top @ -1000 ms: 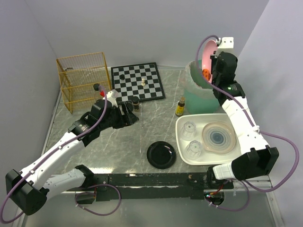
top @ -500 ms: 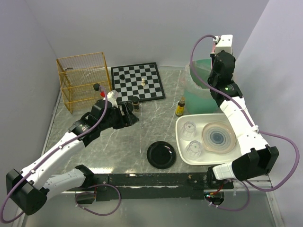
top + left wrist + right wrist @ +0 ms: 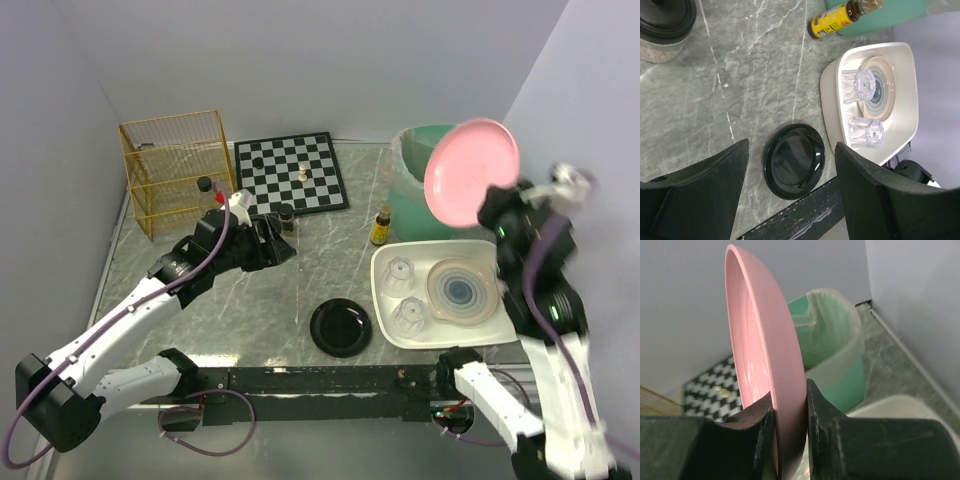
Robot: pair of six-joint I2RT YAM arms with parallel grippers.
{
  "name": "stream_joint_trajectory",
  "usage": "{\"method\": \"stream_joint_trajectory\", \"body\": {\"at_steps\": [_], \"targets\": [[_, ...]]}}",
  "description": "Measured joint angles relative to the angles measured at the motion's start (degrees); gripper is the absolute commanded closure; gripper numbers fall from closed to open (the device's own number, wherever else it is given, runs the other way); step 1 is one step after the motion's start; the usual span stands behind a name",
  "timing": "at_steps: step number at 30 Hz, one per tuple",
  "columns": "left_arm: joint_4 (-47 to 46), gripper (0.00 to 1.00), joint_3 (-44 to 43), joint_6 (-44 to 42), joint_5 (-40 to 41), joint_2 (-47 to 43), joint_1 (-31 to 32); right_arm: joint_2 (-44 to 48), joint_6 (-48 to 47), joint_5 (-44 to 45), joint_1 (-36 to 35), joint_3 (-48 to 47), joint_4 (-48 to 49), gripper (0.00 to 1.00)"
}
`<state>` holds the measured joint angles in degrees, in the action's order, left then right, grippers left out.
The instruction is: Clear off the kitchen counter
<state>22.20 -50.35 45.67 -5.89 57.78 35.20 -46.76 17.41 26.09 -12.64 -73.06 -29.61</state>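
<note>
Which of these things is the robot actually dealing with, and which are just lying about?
Part of the job, likely: kitchen counter, pink plate clamped in the right tool, white tray, black plate, small bottle, green bin.
Lying about, seemingly: chessboard, yellow wire basket.

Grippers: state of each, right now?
Left gripper: open, holding nothing.
Right gripper: shut on the pink plate, gripped at its rim.
</note>
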Motion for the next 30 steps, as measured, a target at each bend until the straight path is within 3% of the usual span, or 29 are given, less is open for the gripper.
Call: {"method": "stream_joint_trajectory", "body": {"at_steps": [5, 15, 30], "targets": [[-0.72, 0.27, 0.00, -0.22, -1.16, 1.11, -0.02, 15.47, 14.40, 2.38, 0.04, 6.88, -11.23, 1.00], [-2.67, 0.28, 0.00, -1.07, -4.22, 4.90, -0.15, 31.52, 40.98, 6.47, 0.04, 31.04, -38.66, 1.00], [-2.80, 0.28, -0.02, -1.79, -4.90, 5.60, -0.15, 33.81, 59.28, 11.76, 0.04, 39.87, -40.94, 1.00]]}}
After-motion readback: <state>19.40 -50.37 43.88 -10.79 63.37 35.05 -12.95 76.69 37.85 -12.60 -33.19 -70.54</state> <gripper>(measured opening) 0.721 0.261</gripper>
